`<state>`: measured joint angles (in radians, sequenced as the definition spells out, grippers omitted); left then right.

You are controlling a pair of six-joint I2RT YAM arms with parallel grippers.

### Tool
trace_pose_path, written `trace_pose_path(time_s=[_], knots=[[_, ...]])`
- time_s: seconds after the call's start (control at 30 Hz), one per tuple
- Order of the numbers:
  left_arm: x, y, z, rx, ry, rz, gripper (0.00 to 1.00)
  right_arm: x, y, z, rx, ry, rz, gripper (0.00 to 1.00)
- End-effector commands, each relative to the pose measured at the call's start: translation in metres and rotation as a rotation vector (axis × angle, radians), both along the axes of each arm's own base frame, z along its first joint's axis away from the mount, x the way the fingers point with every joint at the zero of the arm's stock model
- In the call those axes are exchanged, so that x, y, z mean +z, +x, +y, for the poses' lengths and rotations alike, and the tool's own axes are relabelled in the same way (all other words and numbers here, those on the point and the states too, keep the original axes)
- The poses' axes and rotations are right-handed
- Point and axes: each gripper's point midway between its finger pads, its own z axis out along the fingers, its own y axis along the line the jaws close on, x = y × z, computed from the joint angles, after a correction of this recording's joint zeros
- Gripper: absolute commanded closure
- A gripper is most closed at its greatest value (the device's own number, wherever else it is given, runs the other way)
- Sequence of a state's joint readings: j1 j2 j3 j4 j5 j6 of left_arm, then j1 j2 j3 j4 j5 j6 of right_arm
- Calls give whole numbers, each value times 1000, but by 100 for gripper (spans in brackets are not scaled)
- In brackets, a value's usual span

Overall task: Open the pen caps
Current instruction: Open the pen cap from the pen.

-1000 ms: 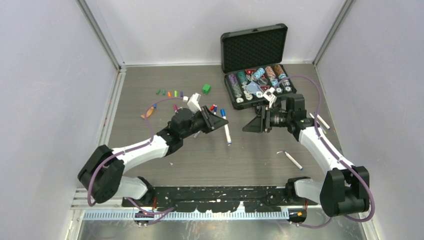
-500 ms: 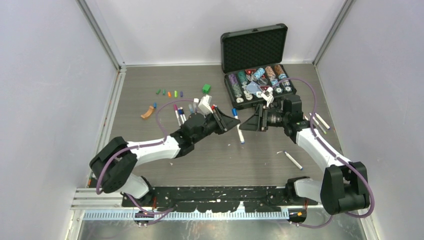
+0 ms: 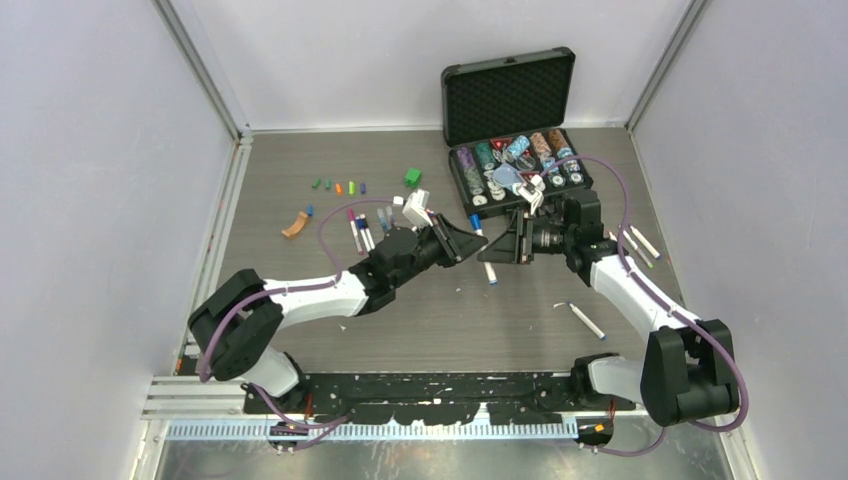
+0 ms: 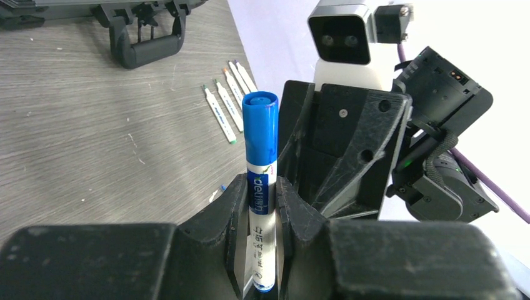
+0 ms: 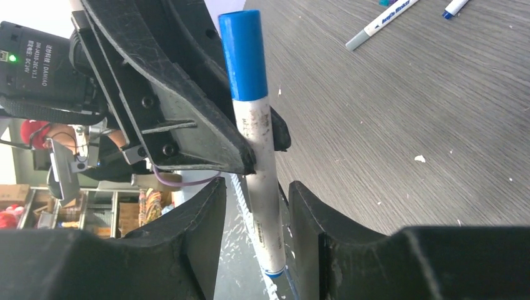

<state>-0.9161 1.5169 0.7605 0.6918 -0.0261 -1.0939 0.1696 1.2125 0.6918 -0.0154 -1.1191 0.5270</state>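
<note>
Item: marker pen (image 4: pixel 261 234); slim white barrel with dark and blue print, smudged grey in places, a thin blue band at its tail end.
Cap: blue cap (image 4: pixel 259 125); plain cylinder, glossy, seated on the pen's tip, roughly a third of the pen's length.
Location: held up near the middle of the table (image 3: pixel 300 160), between the two arms and in front of the open black case (image 3: pixel 508 95) of poker chips.
Left gripper (image 4: pixel 261 187): jaws narrow and clamped on the white barrel just below the cap; cap end pointing away from the wrist.
Right gripper (image 5: pixel 256 187): jaws part-way apart, straddling the barrel's lower half; a gap shows on each side, so they do not grip.
Other stock: a row of loose caps (image 3: pixel 340 186), green, orange and blue, at the far left; a small green cube (image 3: pixel 412 177) near them; several pens (image 3: pixel 358 230) lying beside the left arm; more pens (image 3: pixel 640 243) at the right edge; one pen (image 3: pixel 585 320) alone by the right arm.
</note>
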Motion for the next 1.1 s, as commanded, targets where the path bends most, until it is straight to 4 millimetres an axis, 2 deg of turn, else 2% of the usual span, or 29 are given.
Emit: trace_pose_path(time_s=[0.0,0.13,0.23,0.27,0.37,0.4,0.47,0.6,0.7,0.9,1.07], knots=[[36,6,-6,23,-82,-75,100,10,2,4,36,21,-44,55],[37,5,-6,28,-83,-78,100,9,1,6,45,19,-38,59],[39,4,-7,25,-87,-78,100,10,1,6,51,20,-43,66],[38,4,-7,24,-86,-77,100,10,2,6,50,20,-44,71],[38,3,-7,25,-88,-76,100,14,3,7,55,22,-62,98],[38,3,-6,27,-90,-74,98,13,1,6,58,14,-54,100],[41,0,-4,19,-95,-95,86,13,-2,5,64,3,-58,100],[44,-4,7,25,-59,-145,48,18,-7,3,88,-7,-101,100],[45,-6,18,50,-26,-170,29,21,-12,3,101,-9,-124,100],[48,2,34,117,-10,-143,28,25,-17,3,126,7,-142,100],[53,7,30,127,-9,-128,36,24,-20,3,141,11,-144,100]])
